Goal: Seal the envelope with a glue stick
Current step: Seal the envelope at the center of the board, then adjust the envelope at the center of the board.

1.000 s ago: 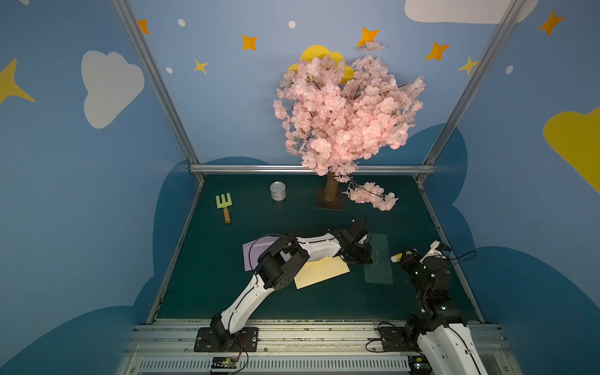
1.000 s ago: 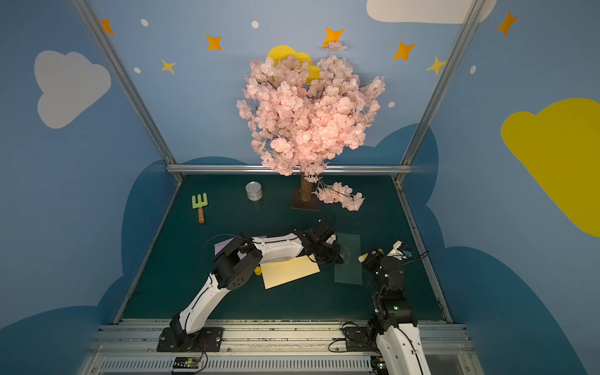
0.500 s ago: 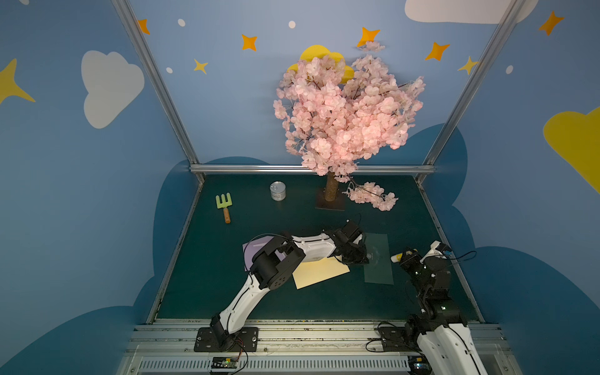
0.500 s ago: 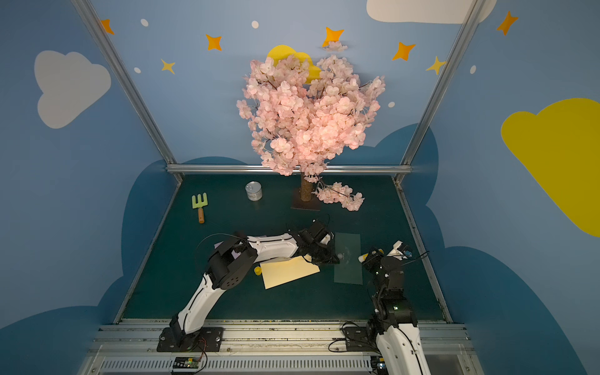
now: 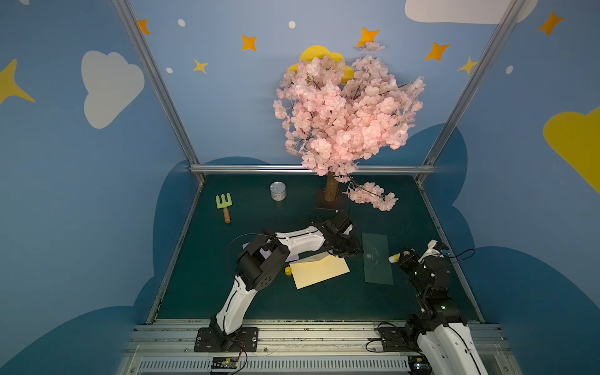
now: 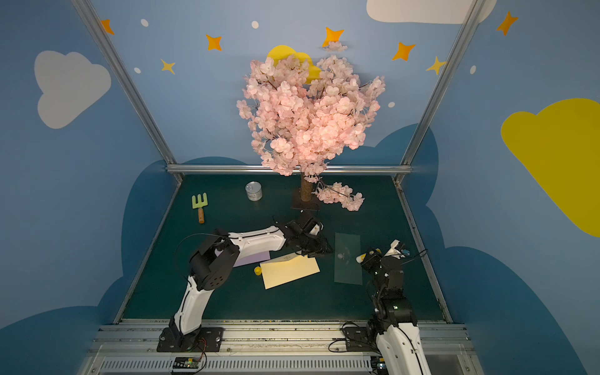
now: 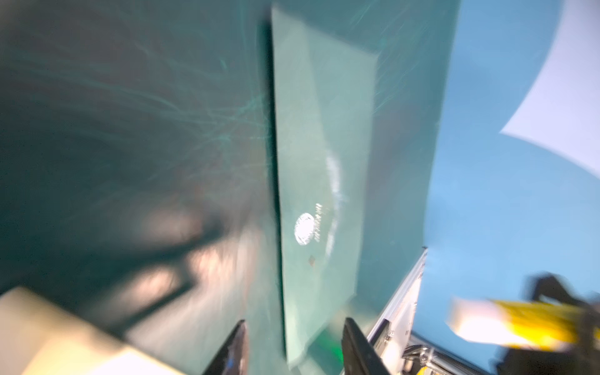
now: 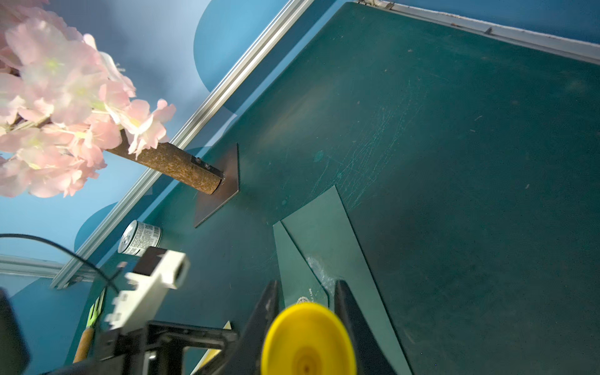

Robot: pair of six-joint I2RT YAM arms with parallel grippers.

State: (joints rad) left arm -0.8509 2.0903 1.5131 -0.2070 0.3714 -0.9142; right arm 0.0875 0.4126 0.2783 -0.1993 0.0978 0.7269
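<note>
Beside the green envelope's (image 5: 376, 259) left edge, the left gripper (image 5: 357, 251) had changed. Its fingers (image 7: 235, 350), together 1 second before, stood apart with nothing clamped between them, and its elbow had swung further left. The right gripper (image 8: 306, 293) was clamped on the glue stick (image 5: 393, 258), uncapped, white tip close to the green envelope's right edge. Both envelopes lay where they had been.

Bare mat (image 5: 324, 302) showed between the 2 envelopes, beside the side rail (image 5: 433, 214) and along the front. The tree (image 5: 331, 191) stood just behind the left wrist. A yellow cap (image 5: 287, 270) lay just beside the yellow envelope's (image 5: 319, 272) left corner, and a purple sheet (image 6: 253, 258) lay under the left forearm. The tin can (image 5: 278, 191) and rake (image 5: 224, 203) sat well apart at the back.
</note>
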